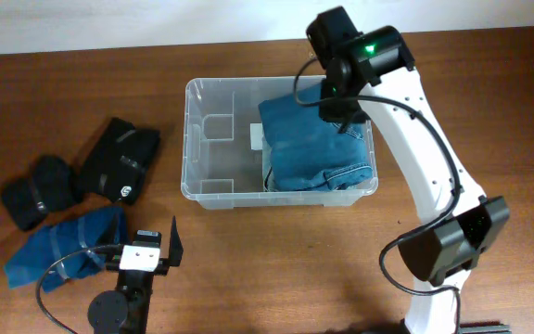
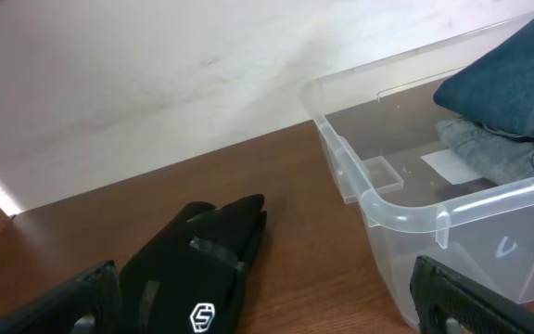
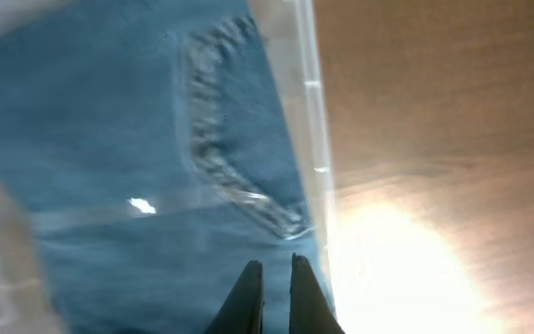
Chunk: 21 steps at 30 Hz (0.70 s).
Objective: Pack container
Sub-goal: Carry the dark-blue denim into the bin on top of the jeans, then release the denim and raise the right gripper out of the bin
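1. The container (image 1: 213, 158) stands upright on the table (image 1: 276, 278), toward 12 o'clock from the table's middle, with its long sides running 9 to 3 o'clock.
2. Folded jeans (image 1: 318, 144) fill its 3 o'clock half. The 9 o'clock half is bare clear plastic, with a white label (image 1: 256, 136) on the base beside the jeans.
3. The right fingers (image 3: 276, 292) are pressed almost together and grip nothing. They hang over the jeans, just inside the container's 3 o'clock wall, near its 2 o'clock corner.
4. The left fingers (image 2: 262, 301) are spread wide and empty, well above the table's 7 o'clock side. They are well apart from the container, which lies toward 1 o'clock from them.
5. A black cloth (image 1: 119, 160) lies on the table at 9 o'clock of the container, near it but apart.
6. A black bundle (image 1: 35, 192) and a blue cloth (image 1: 63, 246) lie farther toward 8 o'clock.
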Available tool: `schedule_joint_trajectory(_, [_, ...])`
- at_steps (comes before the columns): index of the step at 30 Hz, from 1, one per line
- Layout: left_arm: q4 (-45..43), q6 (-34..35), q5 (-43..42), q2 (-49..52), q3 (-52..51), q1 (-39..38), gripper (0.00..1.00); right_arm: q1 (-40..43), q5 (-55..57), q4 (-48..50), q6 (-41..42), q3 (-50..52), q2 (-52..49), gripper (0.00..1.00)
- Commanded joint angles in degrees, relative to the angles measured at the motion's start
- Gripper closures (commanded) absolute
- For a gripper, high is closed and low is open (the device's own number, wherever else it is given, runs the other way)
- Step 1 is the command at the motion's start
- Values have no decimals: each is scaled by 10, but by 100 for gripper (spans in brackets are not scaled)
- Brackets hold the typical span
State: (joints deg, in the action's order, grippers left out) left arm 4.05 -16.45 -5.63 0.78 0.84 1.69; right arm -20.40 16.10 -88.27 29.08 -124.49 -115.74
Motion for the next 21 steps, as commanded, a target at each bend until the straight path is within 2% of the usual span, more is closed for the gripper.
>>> schedule_joint_trajectory(1, [1,6,-6,-4,-3,3,1,3,9,11,-12,74,9,96])
schedule_joint_trajectory(13, [1,6,-6,-4,-3,3,1,2,-59,174,-12,328,9,96])
schedule_joint_trajectory(17, [1,6,-6,-4,-3,3,1,3,-60,187,-12,329,10,96])
schedule_joint_trajectory(21, [1,6,-6,-4,-3,3,1,14,-60,158,-12,262,20,96])
